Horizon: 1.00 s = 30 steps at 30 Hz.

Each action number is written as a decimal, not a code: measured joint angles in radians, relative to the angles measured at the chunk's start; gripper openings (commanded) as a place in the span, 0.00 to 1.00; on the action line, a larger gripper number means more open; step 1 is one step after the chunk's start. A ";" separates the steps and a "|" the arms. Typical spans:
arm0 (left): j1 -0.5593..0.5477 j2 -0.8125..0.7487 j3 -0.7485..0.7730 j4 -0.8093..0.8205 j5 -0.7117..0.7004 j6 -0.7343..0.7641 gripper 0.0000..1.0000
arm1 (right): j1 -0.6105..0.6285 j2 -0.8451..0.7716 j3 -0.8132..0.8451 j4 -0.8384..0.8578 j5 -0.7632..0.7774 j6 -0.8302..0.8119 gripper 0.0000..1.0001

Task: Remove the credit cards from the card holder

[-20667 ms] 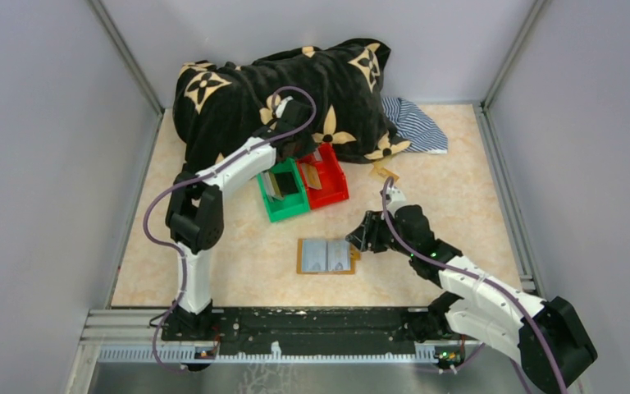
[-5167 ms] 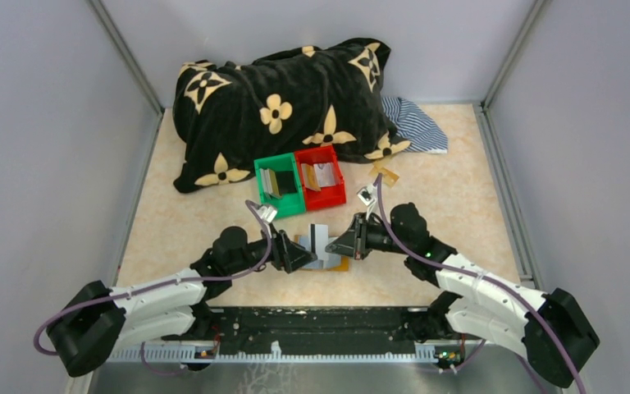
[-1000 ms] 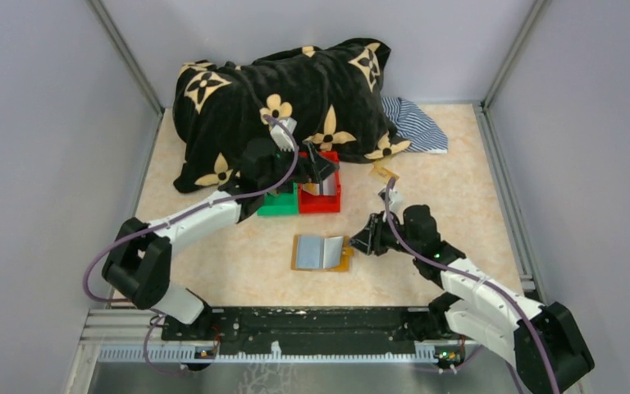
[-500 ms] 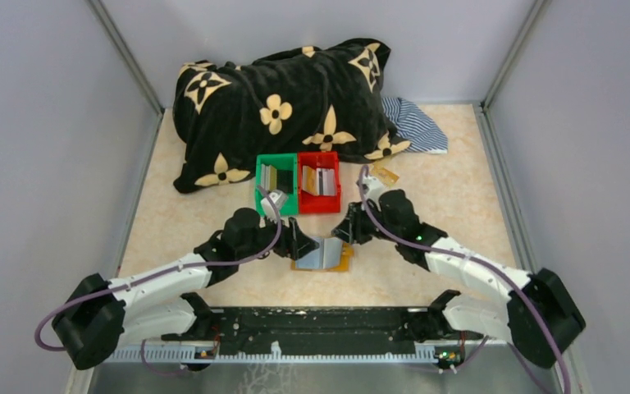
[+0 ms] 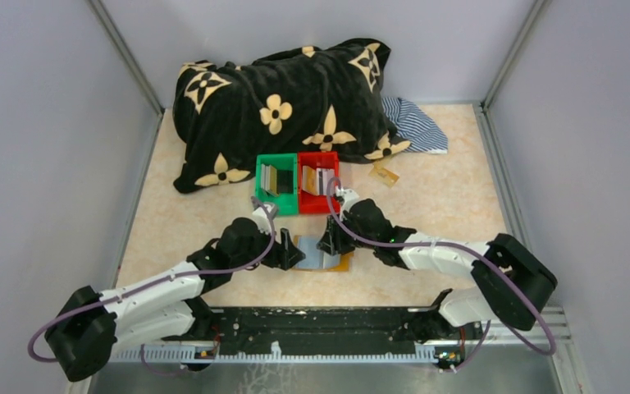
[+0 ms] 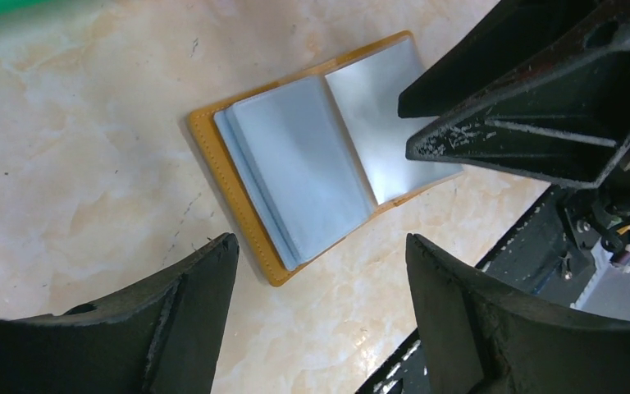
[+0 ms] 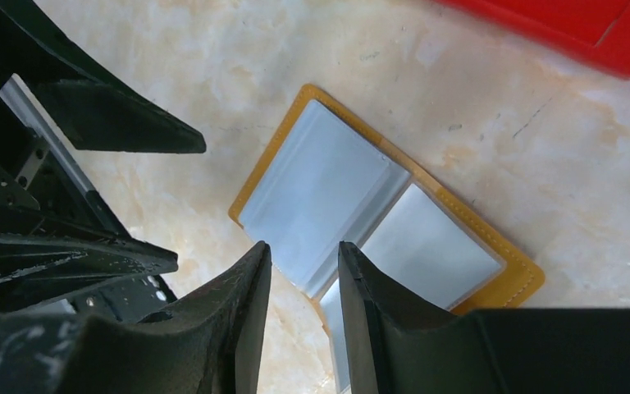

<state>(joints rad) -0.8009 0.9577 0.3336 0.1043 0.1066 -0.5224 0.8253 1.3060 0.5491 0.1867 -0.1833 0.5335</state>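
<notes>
Card holder (image 5: 321, 253) lies open, grey pockets up, between your two grippers. Left gripper (image 6: 318, 246): fingers wide, the holder's left half below the gap. Right gripper (image 7: 303, 256): narrow gap over the fold; you cannot tell whether it pinches a pocket leaf. Just beyond stand the green bin (image 5: 262, 197) and red bin (image 5: 336, 197), holding credit cards (image 5: 320, 179).

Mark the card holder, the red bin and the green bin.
card holder (image 6: 299, 168): left wrist view, grey inner pocket.
red bin (image 5: 313, 206): top external view, near wall.
green bin (image 5: 285, 206): top external view, near wall.
</notes>
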 measured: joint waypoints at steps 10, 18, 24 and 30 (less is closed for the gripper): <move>0.000 0.132 -0.034 0.038 -0.010 -0.042 0.81 | 0.024 0.117 -0.074 0.095 -0.002 0.058 0.41; 0.000 0.156 -0.019 0.046 0.000 -0.053 0.80 | 0.026 0.173 -0.076 0.181 -0.013 0.073 0.38; 0.000 0.162 -0.019 0.045 -0.001 -0.053 0.79 | 0.031 0.209 -0.076 0.240 -0.033 0.080 0.25; 0.000 0.132 -0.003 0.012 0.000 -0.053 0.76 | 0.031 0.210 -0.076 0.235 -0.036 0.081 0.00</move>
<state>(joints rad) -0.8009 1.0897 0.3302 0.1165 0.1066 -0.5758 0.8558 1.5162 0.4736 0.4213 -0.2195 0.6147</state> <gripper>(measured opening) 0.767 0.015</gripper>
